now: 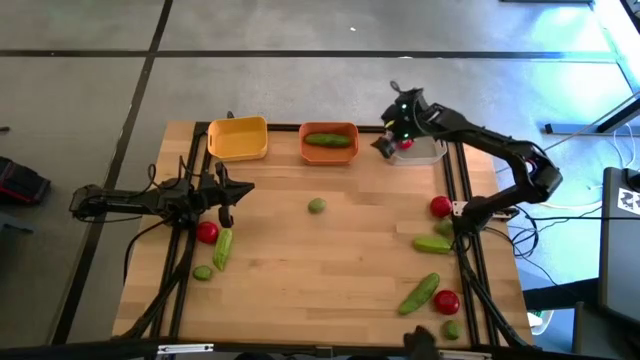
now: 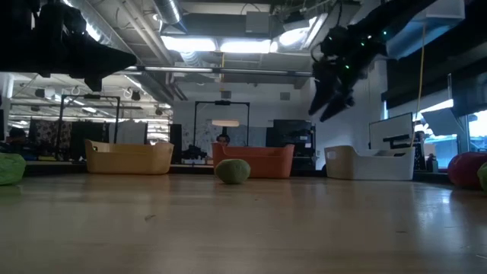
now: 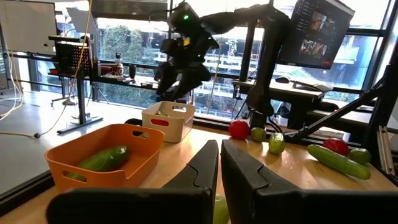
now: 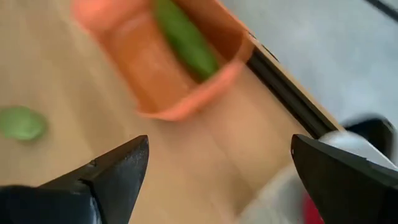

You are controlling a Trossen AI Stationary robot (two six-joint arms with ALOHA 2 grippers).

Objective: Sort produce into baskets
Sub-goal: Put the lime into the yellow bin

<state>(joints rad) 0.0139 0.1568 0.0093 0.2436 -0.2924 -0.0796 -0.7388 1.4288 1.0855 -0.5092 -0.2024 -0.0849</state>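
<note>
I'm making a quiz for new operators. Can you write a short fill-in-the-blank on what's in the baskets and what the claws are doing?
1. The orange basket holds one ____.
2. The right claw, above the white basket, is ____.
3. The yellow basket is ____.
4. The left claw is ____.

Missing words: cucumber; open; empty; shut

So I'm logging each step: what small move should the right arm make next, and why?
Probably lift the right claw clear of the white basket: it hangs open above it, a tomato lies inside, and more produce waits, such as another tomato.
</note>
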